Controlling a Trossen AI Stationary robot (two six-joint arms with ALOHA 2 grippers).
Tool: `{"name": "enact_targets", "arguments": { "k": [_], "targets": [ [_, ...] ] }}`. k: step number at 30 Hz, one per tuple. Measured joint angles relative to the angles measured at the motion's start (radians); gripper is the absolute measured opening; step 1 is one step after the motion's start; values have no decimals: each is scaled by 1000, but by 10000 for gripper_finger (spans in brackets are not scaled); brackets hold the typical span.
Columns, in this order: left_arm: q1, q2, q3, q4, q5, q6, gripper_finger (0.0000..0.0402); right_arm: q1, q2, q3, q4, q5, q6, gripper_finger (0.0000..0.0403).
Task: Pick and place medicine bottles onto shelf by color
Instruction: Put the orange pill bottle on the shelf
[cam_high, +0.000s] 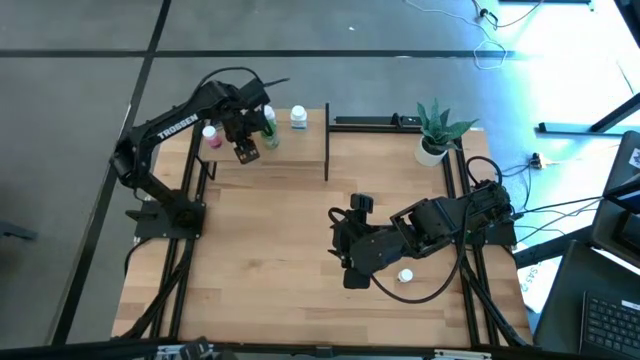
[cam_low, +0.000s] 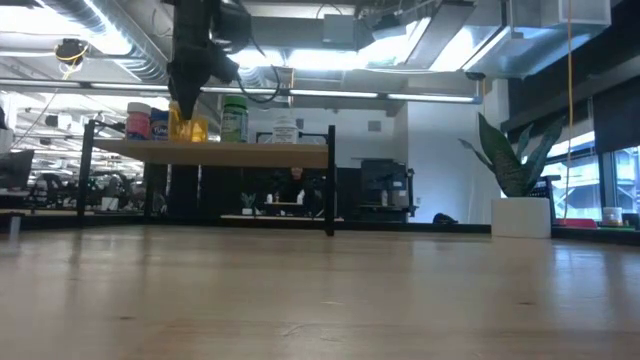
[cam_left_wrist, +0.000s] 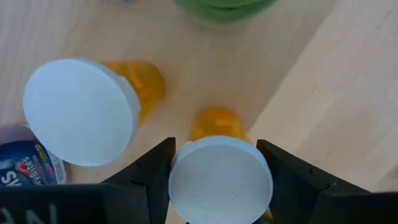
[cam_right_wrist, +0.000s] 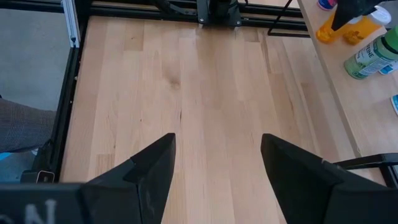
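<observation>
An orange translucent pill bottle with a white round cap (cam_left_wrist: 221, 180) stands on the light wooden raised shelf with thin black posts (cam_high: 290, 150), at the table's far left, with the left gripper (cam_left_wrist: 217, 163) clamped on its cap. A second orange bottle (cam_left_wrist: 84, 111) stands just beside it, a green bottle (cam_low: 234, 118) near them, and a white bottle (cam_high: 298, 118) farther right. The right gripper (cam_right_wrist: 217, 155) hovers over the bare tabletop (cam_high: 270, 260), its fingers apart and empty. A white-capped bottle (cam_high: 405, 275) lies near the right arm.
</observation>
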Motion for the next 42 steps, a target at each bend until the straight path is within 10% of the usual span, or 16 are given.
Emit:
{"name": "enact_targets", "arguments": {
  "k": [42],
  "targets": [
    [-34,-103,-25,52,-58,0,275,0,0,0,0,0,0,239]
  ]
}}
